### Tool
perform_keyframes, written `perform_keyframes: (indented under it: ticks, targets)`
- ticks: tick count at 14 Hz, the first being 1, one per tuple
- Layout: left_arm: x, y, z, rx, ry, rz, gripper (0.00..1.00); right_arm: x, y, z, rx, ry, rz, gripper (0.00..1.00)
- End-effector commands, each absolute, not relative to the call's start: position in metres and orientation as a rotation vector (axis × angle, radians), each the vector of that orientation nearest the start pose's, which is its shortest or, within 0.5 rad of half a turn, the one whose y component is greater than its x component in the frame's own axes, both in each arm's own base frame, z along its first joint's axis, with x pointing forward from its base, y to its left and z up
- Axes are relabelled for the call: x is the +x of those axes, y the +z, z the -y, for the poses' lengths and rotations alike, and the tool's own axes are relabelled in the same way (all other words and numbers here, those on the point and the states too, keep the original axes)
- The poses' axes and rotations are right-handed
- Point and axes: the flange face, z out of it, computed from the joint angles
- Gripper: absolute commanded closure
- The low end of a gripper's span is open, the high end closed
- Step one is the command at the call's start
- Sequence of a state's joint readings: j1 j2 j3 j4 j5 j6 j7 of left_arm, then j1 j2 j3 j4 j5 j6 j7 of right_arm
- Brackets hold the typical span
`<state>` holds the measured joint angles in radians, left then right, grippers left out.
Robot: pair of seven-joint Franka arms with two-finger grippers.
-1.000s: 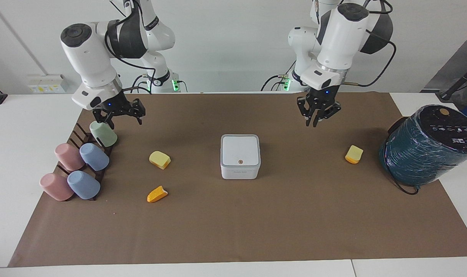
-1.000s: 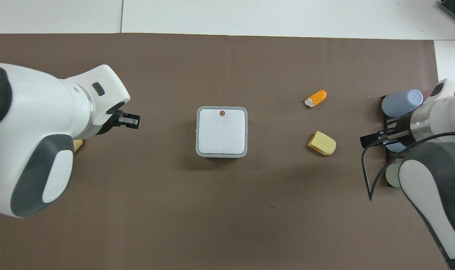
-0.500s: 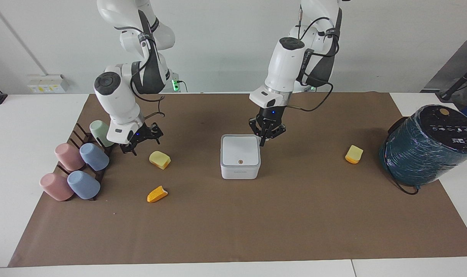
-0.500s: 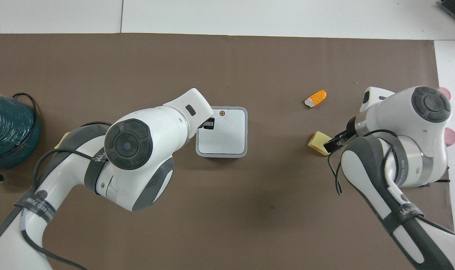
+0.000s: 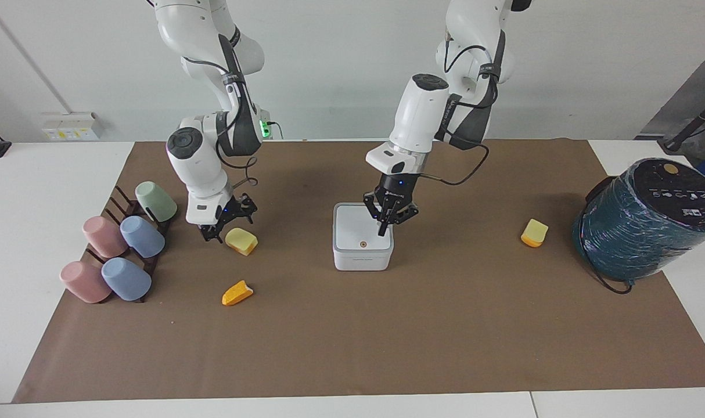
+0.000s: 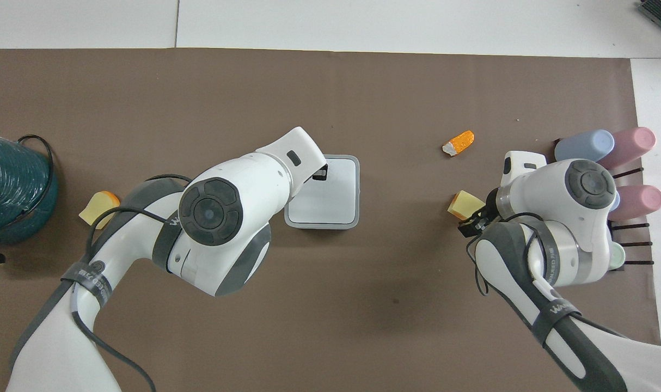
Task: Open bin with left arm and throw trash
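Observation:
The white bin (image 5: 362,255) (image 6: 330,204) stands mid-table with its grey-rimmed lid down and the orange button (image 5: 362,244) showing. My left gripper (image 5: 381,231) (image 6: 320,174) is shut, its tips pointing down low over the lid, just beside the button toward the left arm's end; contact is unclear. In the overhead view the left wrist hides the button. My right gripper (image 5: 222,231) (image 6: 471,224) is open, low beside a yellow trash chunk (image 5: 241,241) (image 6: 464,201). An orange chunk (image 5: 237,293) (image 6: 459,142) lies farther from the robots. A third chunk (image 5: 534,233) (image 6: 99,206) lies toward the left arm's end.
A large dark-teal wrapped cylinder (image 5: 643,223) (image 6: 9,185) lies at the left arm's end of the brown mat. Pastel cups (image 5: 120,249) (image 6: 608,147) sit on a dark rack at the right arm's end, close to the right arm.
Both arms came down from high over the table. The left gripper moved over the bin lid and finished shutting. The right gripper dropped from near the cups to beside the yellow chunk.

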<state>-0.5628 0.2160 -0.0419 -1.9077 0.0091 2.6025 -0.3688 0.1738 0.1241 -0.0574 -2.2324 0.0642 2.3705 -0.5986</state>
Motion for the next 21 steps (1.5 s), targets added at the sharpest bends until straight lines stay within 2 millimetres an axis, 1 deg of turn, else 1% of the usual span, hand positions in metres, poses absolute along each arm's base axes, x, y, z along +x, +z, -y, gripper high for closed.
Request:
perform_keyframes:
  ticks: [1,3,4,5,6,7,8,9,10,11,12,13,14,15,17,18,19,21]
  targets:
    - [0.542,0.425,0.379,-3.277,-0.732,-0.367,1.00,0.533,0.302,-0.062,-2.916,-0.046,1.048,0.00]
    - [0.539,0.418,0.386,-3.281,-0.731,-0.375,1.00,0.534,0.299,-0.065,-2.916,-0.059,1.057,0.00]
    - [0.536,0.411,0.389,-3.280,-0.711,-0.385,1.00,0.534,0.299,-0.065,-2.915,-0.061,1.059,0.00]
    - [0.533,0.406,0.390,-3.278,-0.689,-0.393,1.00,0.533,0.298,-0.065,-2.916,-0.057,1.057,0.12]
    - [0.531,0.405,0.392,-3.278,-0.681,-0.400,1.00,0.533,0.297,-0.066,-2.917,-0.056,1.052,0.37]
    - [0.530,0.404,0.393,-3.276,-0.671,-0.403,1.00,0.533,0.297,-0.067,-2.917,-0.054,1.048,0.58]
    - [0.527,0.401,0.392,-3.274,-0.655,-0.405,1.00,0.533,0.298,-0.069,-2.922,-0.056,1.037,0.85]
    - [0.520,0.396,0.392,-3.272,-0.628,-0.413,1.00,0.533,0.296,-0.069,-2.939,-0.041,0.978,1.00]
    - [0.515,0.392,0.391,-3.269,-0.611,-0.418,1.00,0.533,0.296,-0.070,-2.964,-0.036,0.897,1.00]
    - [0.512,0.388,0.389,-3.266,-0.590,-0.418,1.00,0.533,0.298,-0.073,-2.973,-0.033,0.864,1.00]
    - [0.510,0.385,0.388,-3.261,-0.560,-0.420,1.00,0.531,0.302,-0.087,-2.965,-0.027,0.887,1.00]
    - [0.508,0.386,0.387,-3.256,-0.530,-0.419,1.00,0.531,0.307,-0.087,-2.968,-0.018,0.865,1.00]
    - [0.508,0.387,0.385,-3.247,-0.482,-0.415,1.00,0.534,0.317,-0.086,-2.967,-0.011,0.858,1.00]
    - [0.508,0.393,0.385,-3.240,-0.448,-0.414,1.00,0.537,0.326,-0.082,-2.966,0.011,0.846,1.00]
    - [0.504,0.413,0.382,-3.234,-0.423,-0.413,1.00,0.545,0.358,-0.076,-2.962,0.037,0.823,1.00]
    - [0.500,0.427,0.379,-3.232,-0.419,-0.413,1.00,0.549,0.378,-0.072,-2.967,0.044,0.787,1.00]
    - [0.495,0.435,0.376,-3.224,-0.386,-0.412,1.00,0.551,0.396,-0.068,-2.978,0.051,0.732,1.00]
    - [0.483,0.448,0.366,-3.192,-0.260,-0.407,1.00,0.551,0.438,-0.067,-2.999,0.062,0.612,1.00]
